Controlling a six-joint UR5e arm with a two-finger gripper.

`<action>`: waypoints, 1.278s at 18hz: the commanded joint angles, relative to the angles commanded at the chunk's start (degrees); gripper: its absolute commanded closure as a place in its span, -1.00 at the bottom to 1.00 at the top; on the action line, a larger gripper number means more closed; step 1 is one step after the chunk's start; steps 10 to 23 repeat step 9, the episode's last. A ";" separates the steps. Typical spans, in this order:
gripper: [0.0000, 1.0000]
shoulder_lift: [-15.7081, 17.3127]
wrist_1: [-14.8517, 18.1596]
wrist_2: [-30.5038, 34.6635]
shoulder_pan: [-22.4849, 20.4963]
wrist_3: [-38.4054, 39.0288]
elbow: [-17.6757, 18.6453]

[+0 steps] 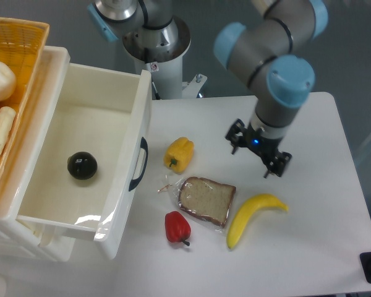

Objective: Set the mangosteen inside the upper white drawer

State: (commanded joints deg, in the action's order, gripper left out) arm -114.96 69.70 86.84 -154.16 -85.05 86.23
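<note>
The mangosteen (81,166), a glossy black ball, lies on the floor of the upper white drawer (124,218), which stands pulled out with its black curved handle (138,164) facing the table. My gripper (255,156) hangs over the right half of the table, far from the drawer, above and between the bread and the banana. Its fingers are spread apart and hold nothing.
A yellow pepper (179,153) sits just right of the drawer handle. A bagged bread slice (206,200), a red pepper (177,227) and a banana (252,216) lie toward the front. An orange woven basket (12,68) with pale items sits at the left.
</note>
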 joint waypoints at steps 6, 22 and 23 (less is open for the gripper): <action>-1.00 -2.38 -0.62 2.19 -0.44 -3.37 -1.94; -1.00 -2.55 -0.62 2.20 -0.44 -3.37 -2.03; -1.00 -2.55 -0.62 2.20 -0.44 -3.37 -2.03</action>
